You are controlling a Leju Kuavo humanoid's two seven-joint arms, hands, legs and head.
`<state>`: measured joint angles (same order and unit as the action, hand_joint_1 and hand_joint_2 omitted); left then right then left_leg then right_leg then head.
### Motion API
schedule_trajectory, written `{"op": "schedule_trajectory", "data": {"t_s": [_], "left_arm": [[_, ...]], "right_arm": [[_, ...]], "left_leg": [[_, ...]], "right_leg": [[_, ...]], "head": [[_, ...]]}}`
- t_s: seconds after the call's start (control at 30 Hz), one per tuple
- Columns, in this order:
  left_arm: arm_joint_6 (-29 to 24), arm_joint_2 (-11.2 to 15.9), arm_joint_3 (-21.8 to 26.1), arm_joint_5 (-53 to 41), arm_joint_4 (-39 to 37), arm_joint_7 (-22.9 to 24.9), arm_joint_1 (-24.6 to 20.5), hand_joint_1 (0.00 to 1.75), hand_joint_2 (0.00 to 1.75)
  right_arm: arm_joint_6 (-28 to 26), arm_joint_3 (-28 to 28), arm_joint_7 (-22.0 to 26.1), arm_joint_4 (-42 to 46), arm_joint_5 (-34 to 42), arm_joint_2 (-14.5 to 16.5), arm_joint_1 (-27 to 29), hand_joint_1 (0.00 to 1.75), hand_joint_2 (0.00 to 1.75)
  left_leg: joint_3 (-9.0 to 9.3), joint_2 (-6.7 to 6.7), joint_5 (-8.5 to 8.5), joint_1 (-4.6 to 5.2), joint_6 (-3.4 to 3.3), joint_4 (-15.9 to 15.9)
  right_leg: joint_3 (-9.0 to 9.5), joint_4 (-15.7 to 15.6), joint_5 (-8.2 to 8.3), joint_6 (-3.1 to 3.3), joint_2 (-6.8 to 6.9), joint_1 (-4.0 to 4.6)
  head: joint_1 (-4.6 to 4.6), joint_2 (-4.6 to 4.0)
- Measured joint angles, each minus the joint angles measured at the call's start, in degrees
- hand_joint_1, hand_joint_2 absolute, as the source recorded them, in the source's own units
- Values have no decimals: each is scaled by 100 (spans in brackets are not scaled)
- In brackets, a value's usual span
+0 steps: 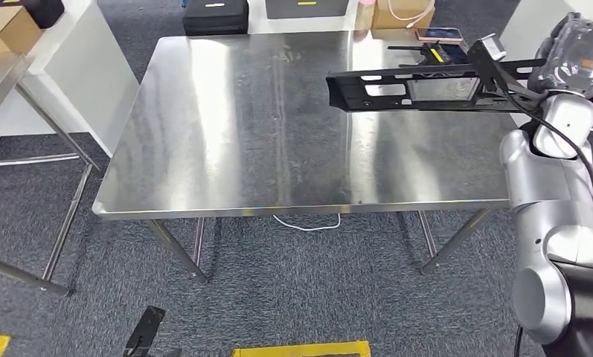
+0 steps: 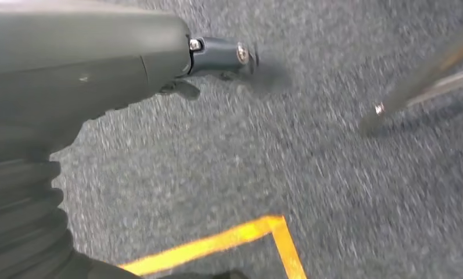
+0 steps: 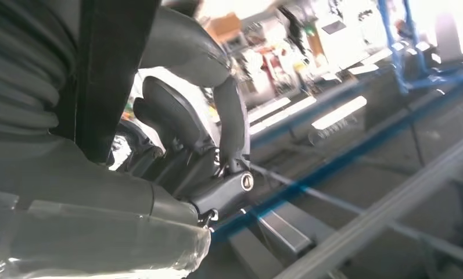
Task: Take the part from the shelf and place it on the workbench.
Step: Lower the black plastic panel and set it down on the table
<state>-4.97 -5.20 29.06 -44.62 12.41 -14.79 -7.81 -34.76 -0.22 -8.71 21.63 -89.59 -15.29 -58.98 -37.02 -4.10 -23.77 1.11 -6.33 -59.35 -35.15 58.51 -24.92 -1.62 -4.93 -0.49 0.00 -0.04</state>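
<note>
1. Stainless steel forms the top of the workbench (image 1: 234, 126) in the head view, with its near edge towards the robot. A long, flat black part (image 1: 420, 89) hangs level above the far right portion of that top, and by the judgement of this view it is not yet resting on the steel (its reflection and shadow lie apart from it). The right hand (image 1: 568, 56), partly wrapped in clear plastic film, grasps the part at its right end, and the silver right arm rises from the lower right. The pick from the shelf is therefore done and the carry to the bench is nearly complete; lowering the part onto the steel and letting go are what remains.

2. In the left wrist view, the left hand (image 2: 101, 64) hangs over grey carpet (image 2: 310, 163) crossed by a strip of yellow floor tape (image 2: 234, 238). A thick grey thumb and one dark fingertip are in sight with nothing between them; whether the other fingers are curled or spread cannot be told. This hand appears to take no share in the present step.

3. In the right wrist view, the dark fingers (image 3: 229, 116) of the right hand bend round a flat black bar, which is the part seen close up (it crosses near the ribbed cover). The grip looks firm. Behind it lies a blurred background of blue frames and bright lamps.
</note>
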Motion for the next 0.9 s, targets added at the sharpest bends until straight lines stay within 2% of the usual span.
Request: {"op": "schedule_trajectory", "data": {"t_s": [0.1, 0.23, 0.43, 0.5, 0.53, 0.57, 0.63, 0.7, 0.73, 0.77, 0.8, 0.83, 0.87, 0.9], "left_arm": [[-46, 17, 10, 33, 2, 19, -15, 0, 175], [-61, 13, 12, 36, 2, 45, -15, 0, 175], [-75, 43, 14, 23, 2, 20, -22, 0, 175], [-94, 50, 15, 19, 2, 14, -30, 0, 175], [-105, 50, 19, 19, 2, 14, -33, 0, 175], [-115, 50, 26, 19, 2, 14, -33, 0, 175], [-134, 54, 43, 19, 2, 14, -22, 0, 175], [-158, 60, 66, 19, 2, 14, -8, 0, 175], [-167, 61, 82, 19, 2, 14, -4, 0, 175], [-174, 63, 97, 19, 2, 14, -1, 0, 175], [-178, 63, 109, 16, 2, 14, 2, 0, 175], [-180, 63, 115, 11, 2, 15, 3, 0, 175], [-183, 65, 119, 3, 2, 18, 4, 0, 175], [-186, 67, 123, -7, 2, 22, 6, 0, 175]], "right_arm": [[88, 12, 49, -14, -40, -9, 10, 175, 175], [287, 94, 358, -26, -6, 26, -65, 175, 175], [337, 178, 1342, -37, 289, 257, -83, 175, 175], [298, 207, 1655, -34, 380, 349, -80, 175, 175], [274, 228, 1742, -31, 410, 391, -77, 175, 175], [255, 251, 1807, -27, 435, 437, -80, 175, 175], [240, 308, 1849, -21, 446, 545, -89, 175, 175], [242, 360, 1856, -21, 443, 645, -75, 175, 175], [244, 380, 1855, -21, 439, 680, -61, 175, 175], [248, 401, 1850, -20, 433, 704, -50, 175, 175], [251, 421, 1840, -14, 427, 721, -46, 175, 175], [255, 440, 1823, -5, 425, 734, -49, 175, 175], [259, 456, 1802, 5, 427, 743, -56, 175, 175], [265, 467, 1779, 15, 432, 748, -59, 175, 175]], "left_leg": [[30, 17, -17, 20, 165, 66], [17, 10, -29, 12, 254, 61], [-4, 4, -35, 40, 239, 12], [12, 19, -25, 27, 202, 32], [30, 34, -8, 8, 178, 65], [49, 56, 10, -13, 154, 98], [70, 113, 29, -38, 127, 132], [70, 170, 24, -42, 120, 129], [69, 190, 20, -44, 122, 127], [70, 202, 15, -47, 128, 126], [74, 209, 8, -52, 139, 122], [78, 213, -1, -55, 155, 118], [80, 215, -13, -47, 179, 113], [81, 215, -20, -38, 207, 108]], "right_leg": [[-27, 11, -3, 2, -23, -31], [-27, 6, -4, 1, -14, -33], [-29, -13, 7, -23, -20, -88], [-29, -39, 13, -58, -30, -79], [-49, -16, 0, -74, 24, -63], [-99, 73, -50, -80, 113, -41], [-381, 637, -311, -50, 334, -25], [-760, 1405, -600, -40, 417, -35], [-860, 1599, -642, -64, 427, -44], [-837, 1541, -585, -109, 434, -57], [-695, 1248, -449, -163, 443, -69], [-468, 796, -276, -208, 461, -76], [-247, 381, -124, -221, 476, -72], [-94, 87, -19, -200, 484, -59]], "head": [[-28, 0], [-22, 0], [-24, 0], [-25, 0], [-24, 0], [-13, 0], [15, 0], [35, 0], [35, 0], [38, 0], [36, 0], [38, 0], [36, 0], [32, 0]]}}
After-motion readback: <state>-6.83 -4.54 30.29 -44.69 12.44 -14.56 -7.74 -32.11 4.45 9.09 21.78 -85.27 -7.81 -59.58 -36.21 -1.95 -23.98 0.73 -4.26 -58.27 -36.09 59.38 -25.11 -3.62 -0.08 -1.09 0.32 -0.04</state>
